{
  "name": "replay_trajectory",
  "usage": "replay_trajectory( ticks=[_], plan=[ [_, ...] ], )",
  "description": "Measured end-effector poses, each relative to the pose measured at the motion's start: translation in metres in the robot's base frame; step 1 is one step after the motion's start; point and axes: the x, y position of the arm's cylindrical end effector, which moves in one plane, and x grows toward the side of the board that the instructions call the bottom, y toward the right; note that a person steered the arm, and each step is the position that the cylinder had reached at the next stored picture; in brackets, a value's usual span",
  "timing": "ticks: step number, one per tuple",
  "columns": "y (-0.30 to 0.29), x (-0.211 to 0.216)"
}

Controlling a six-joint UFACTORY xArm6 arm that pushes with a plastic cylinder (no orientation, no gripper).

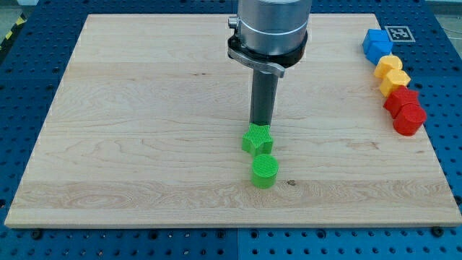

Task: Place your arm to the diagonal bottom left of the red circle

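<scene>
Wooden board (144,130), my tip (259,126) just behind green star (257,139).

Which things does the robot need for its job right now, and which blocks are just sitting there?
For the job:
my tip, just behind the green star
red circle, far off at the view's right edge

Just lying about:
green star
green circle
other red block
two yellow blocks
two blue blocks

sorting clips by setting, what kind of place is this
Most likely a robotics lab bench, not a home or a workshop. A wooden board lies on a blue perforated base, a printed marker tag sits at the view's top right, and my tip stands just behind the green star block.
</scene>
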Motion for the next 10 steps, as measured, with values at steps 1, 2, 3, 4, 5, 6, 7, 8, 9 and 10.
replay_trajectory(
  ticks=[1, 2, 3, 4, 5, 6, 7, 8, 9, 10],
  plan=[
    [0.000, 0.001],
    [0.000, 0.009],
    [0.001, 0.008],
    [0.017, 0.005],
    [0.040, 0.005],
    [0.067, 0.005],
    [0.097, 0.006],
    [0.105, 0.007],
    [0.105, 0.015],
    [0.113, 0.028]
  ],
)
